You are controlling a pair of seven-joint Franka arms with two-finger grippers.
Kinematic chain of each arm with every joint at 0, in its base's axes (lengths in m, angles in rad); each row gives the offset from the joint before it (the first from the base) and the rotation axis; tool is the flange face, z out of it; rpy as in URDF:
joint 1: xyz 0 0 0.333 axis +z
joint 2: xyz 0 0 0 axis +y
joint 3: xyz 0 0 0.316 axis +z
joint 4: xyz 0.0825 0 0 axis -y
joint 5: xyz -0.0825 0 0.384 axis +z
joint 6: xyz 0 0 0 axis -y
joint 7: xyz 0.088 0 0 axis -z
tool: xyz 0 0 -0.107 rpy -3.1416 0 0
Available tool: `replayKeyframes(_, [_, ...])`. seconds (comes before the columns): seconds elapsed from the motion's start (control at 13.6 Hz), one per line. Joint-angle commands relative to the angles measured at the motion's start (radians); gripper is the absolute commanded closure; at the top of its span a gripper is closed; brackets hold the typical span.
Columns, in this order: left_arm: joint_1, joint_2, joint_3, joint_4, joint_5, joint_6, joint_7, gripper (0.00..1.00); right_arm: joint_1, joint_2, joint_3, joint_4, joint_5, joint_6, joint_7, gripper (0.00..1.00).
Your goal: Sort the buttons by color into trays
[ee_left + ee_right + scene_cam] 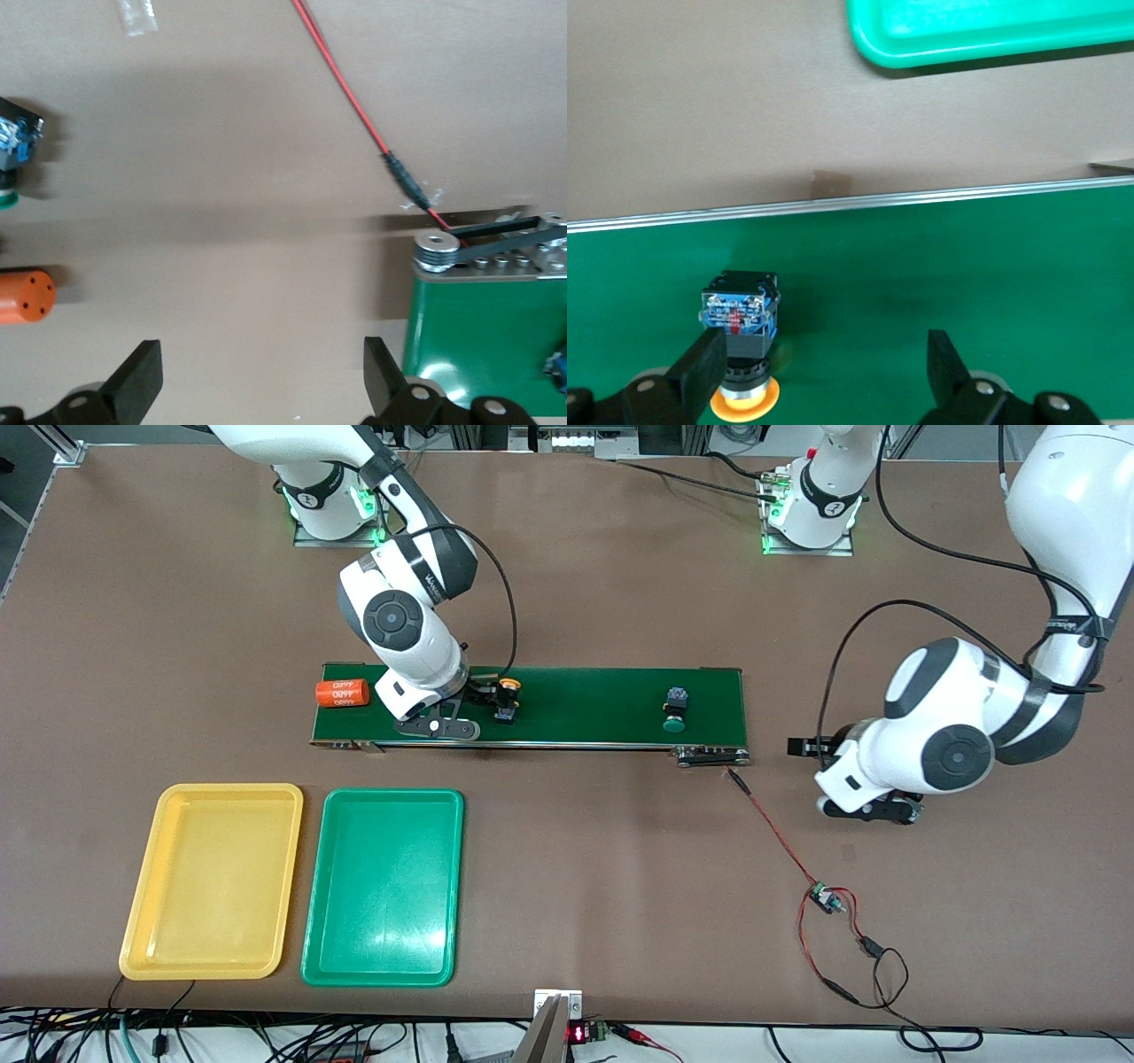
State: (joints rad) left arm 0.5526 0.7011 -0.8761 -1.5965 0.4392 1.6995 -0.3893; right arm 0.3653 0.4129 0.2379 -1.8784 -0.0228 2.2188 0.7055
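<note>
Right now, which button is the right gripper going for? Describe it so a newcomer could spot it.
Find the dark-green conveyor belt above the trays. The right gripper, open, sits over it toward the right arm's end, at the yellow button. The belt's other button has a green cap.

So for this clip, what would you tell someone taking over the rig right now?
Right gripper: open, low over the conveyor belt, the yellow button lying by one finger, not gripped.
Left gripper: open, moving over bare table off the belt's end.
Green button lies on the belt; an orange cylinder lies at the belt's other end.
Yellow tray and green tray hold nothing.
Done: nothing sorted. Left: both belt buttons and another green one on the table.
</note>
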Motion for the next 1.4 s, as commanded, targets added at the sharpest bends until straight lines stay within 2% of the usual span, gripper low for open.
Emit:
replayKeyframes(0.0, [-0.005,0.006,0.051,0.056,0.004,0.026,0.142,0.00,0.021,0.010,-0.005,0.035,-0.071,-0.053,0.078,0.00])
replayKeyframes(0.15, [-0.005,0.037,0.100,0.094,-0.007,0.032,0.283,0.00,0.024,0.021,-0.003,0.047,-0.062,-0.051,0.094,0.00])
replayKeyframes(0.37, [-0.005,0.052,0.132,0.116,-0.005,0.035,0.404,0.00,0.043,0.052,-0.005,0.061,-0.069,-0.042,0.132,0.00])
replayKeyframes(0.66, [0.000,0.089,0.177,0.133,-0.010,0.120,0.607,0.00,0.046,0.079,-0.006,0.068,-0.071,-0.018,0.143,0.00])
replayKeyframes(0.88, [0.009,0.136,0.181,0.185,-0.010,0.121,0.642,0.00,0.047,0.090,-0.011,0.068,-0.074,-0.004,0.141,0.00])
replayKeyframes(1.1, [0.010,0.141,0.184,0.200,-0.007,0.123,0.641,0.00,0.047,0.093,-0.014,0.068,-0.095,-0.001,0.138,0.10])
replayKeyframes(1.32, [0.036,0.141,0.195,0.205,-0.010,0.121,0.642,0.00,0.046,0.106,-0.017,0.068,-0.097,0.016,0.127,0.29])
